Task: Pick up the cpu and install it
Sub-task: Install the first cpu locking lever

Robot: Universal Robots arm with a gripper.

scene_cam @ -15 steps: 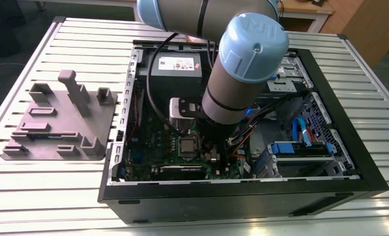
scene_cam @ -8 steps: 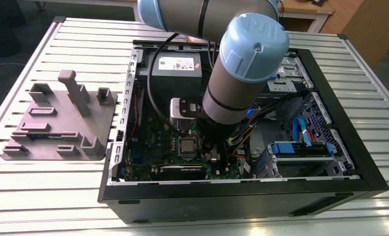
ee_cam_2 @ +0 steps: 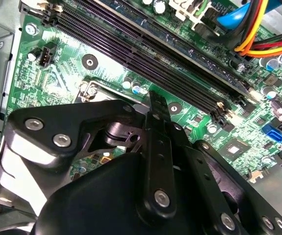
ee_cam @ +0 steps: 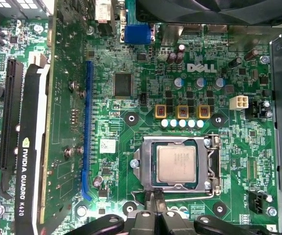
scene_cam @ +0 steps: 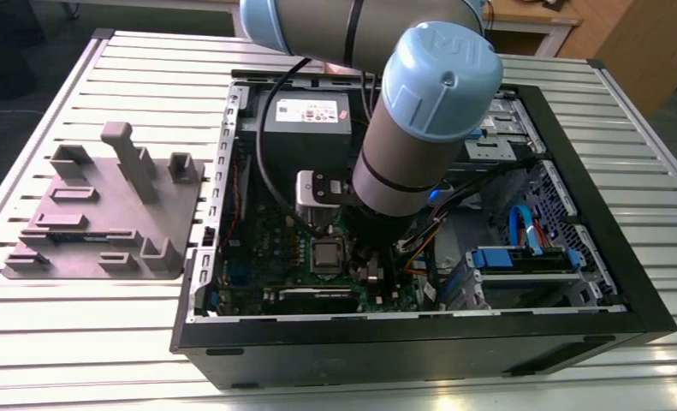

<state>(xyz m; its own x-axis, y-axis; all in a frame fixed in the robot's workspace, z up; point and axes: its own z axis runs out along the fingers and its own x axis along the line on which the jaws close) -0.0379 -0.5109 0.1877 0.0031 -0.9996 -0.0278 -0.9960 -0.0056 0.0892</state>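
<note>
The cpu [ee_cam: 176,164] sits flat in its socket frame [ee_cam: 178,165] on the green motherboard [ee_cam: 131,122], metal top up. The gripper [ee_cam: 155,198] (black linkage, tips close together) hangs just beside the frame's edge. A graphics card [ee_cam: 30,147] stands upright in a slot well apart.

A grey fixture tray [scene_cam: 98,214] lies on the slatted table [scene_cam: 75,342] beside the open computer case [scene_cam: 430,342]
</note>
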